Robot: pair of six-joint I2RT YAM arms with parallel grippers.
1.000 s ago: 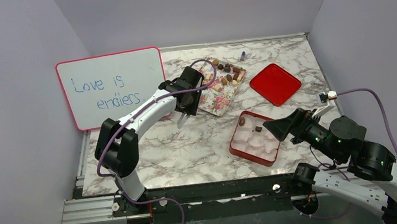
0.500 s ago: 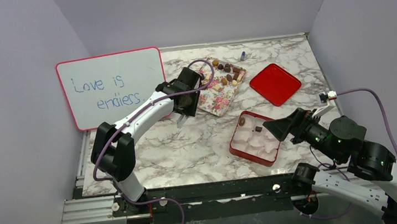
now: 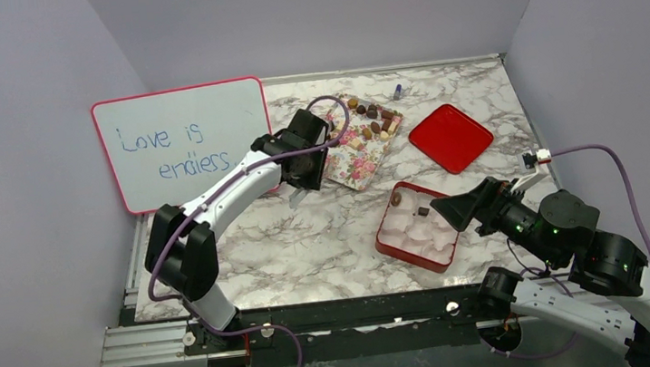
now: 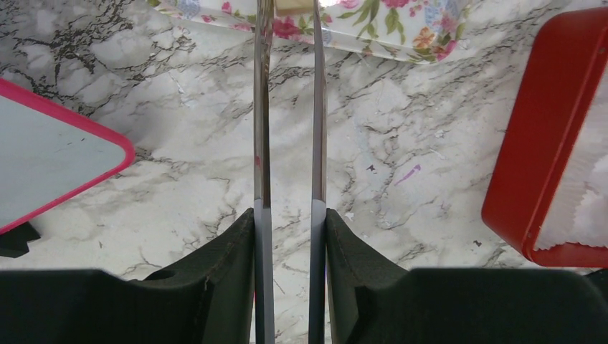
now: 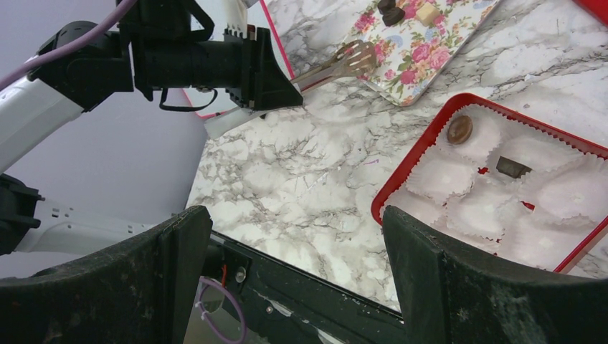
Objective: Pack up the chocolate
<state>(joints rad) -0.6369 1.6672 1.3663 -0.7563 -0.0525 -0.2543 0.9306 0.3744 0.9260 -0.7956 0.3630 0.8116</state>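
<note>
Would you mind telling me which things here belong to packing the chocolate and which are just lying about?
For the job: chocolates, floral tray, tongs, red box, red lid.
Lying about: whiteboard, blue-capped object.

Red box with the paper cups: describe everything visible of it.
The red box is shallow, roughly square with rounded corners, glossy, lidless, lying flat on the marble table. White pleated paper cups fill it. Two hold candy: a round brown chocolate and a dark blocky chocolate; the rest look empty. The open right gripper hangs by its right corner.
</note>
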